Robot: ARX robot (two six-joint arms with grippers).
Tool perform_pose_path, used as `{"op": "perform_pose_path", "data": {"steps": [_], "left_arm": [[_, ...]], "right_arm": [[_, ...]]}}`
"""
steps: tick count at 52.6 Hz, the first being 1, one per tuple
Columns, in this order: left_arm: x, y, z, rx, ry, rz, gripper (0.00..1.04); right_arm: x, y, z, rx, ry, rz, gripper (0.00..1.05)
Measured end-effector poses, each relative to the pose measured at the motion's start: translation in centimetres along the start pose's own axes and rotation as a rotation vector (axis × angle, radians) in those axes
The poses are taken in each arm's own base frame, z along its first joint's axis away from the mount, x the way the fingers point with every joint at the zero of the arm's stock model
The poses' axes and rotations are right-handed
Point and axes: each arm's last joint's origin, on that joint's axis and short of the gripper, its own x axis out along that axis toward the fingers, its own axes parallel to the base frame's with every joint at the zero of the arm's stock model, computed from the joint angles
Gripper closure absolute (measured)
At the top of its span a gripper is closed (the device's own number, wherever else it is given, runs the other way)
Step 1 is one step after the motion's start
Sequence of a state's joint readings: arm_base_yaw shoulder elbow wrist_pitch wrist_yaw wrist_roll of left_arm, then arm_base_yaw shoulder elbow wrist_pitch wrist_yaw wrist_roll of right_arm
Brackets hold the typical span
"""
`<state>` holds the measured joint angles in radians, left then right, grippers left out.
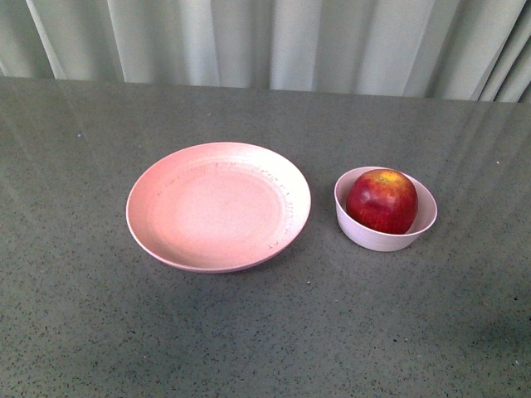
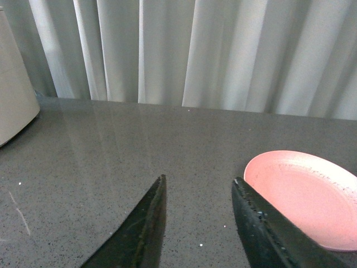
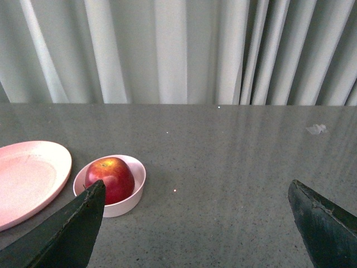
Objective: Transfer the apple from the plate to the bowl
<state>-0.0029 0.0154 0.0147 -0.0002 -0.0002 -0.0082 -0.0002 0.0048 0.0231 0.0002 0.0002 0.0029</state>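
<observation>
The dark-red apple (image 1: 382, 201) with its yellow-orange top sits inside the small pale bowl (image 1: 355, 225), right of the wide salmon-pink plate (image 1: 218, 206), which holds nothing. Neither arm shows in the front view. In the right wrist view the apple (image 3: 110, 178) rests in the bowl (image 3: 134, 192) beside the plate (image 3: 30, 181); my right gripper (image 3: 196, 188) is wide open over bare table, apart from the bowl. In the left wrist view my left gripper (image 2: 199, 183) is open over the table, the plate (image 2: 307, 196) just past one finger.
A grey speckled tabletop (image 1: 265, 332) runs back to a pale pleated curtain (image 1: 274, 41). A beige rounded object (image 2: 14, 95) stands at the table's edge in the left wrist view. A small whitish smudge (image 3: 316, 129) lies on the table.
</observation>
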Motion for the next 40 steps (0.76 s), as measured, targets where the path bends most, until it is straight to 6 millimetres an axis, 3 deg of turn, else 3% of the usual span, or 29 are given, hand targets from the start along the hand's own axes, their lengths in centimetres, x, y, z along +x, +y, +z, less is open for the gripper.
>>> {"op": "perform_pose_path", "data": {"steps": [18,40], "left_arm": [[0.00,0.00,0.00,0.000,0.000,0.000,0.08],[0.00,0.00,0.00,0.002,0.000,0.000,0.09]], "right_arm": [[0.00,0.00,0.00,0.000,0.000,0.000,0.09],[0.00,0.00,0.00,0.000,0.000,0.000,0.09]]}}
